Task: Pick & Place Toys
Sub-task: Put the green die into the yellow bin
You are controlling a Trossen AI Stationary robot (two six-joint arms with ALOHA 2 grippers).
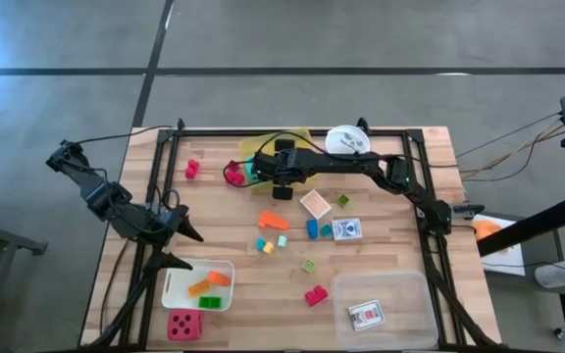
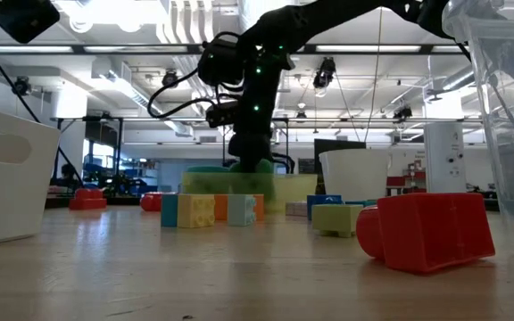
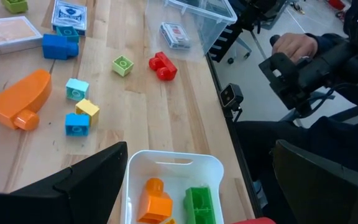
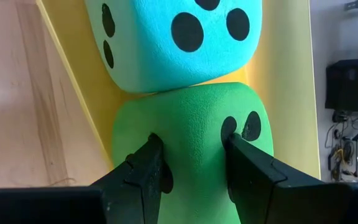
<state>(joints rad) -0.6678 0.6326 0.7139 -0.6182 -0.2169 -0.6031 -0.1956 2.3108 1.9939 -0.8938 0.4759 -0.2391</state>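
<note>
1. My right gripper (image 4: 191, 165) is over the yellow tray (image 1: 263, 149) at the far side of the table (image 1: 233, 230), fingers clenched on the green die (image 4: 191, 130), pressing into its two flanks
2. The teal die (image 4: 173, 40) sits in the same tray, touching the green one
3. My left gripper (image 1: 186, 245) hangs near the table's left edge, jaws spread wide and empty, just beside the white tray (image 3: 173, 168)
4. That white tray holds an orange block (image 3: 154, 202) and a green block (image 3: 199, 204)
5. The red die (image 1: 184, 325) lies by the near edge, next to the white tray
6. Loose mid-table: large orange piece (image 3: 17, 102), blue block (image 3: 59, 46), red block (image 3: 162, 65), small light-green block (image 3: 122, 65)
7. One playing card (image 1: 347, 229) lies on the wood; another card (image 1: 366, 314) lies in the clear tray (image 1: 415, 284)
</note>
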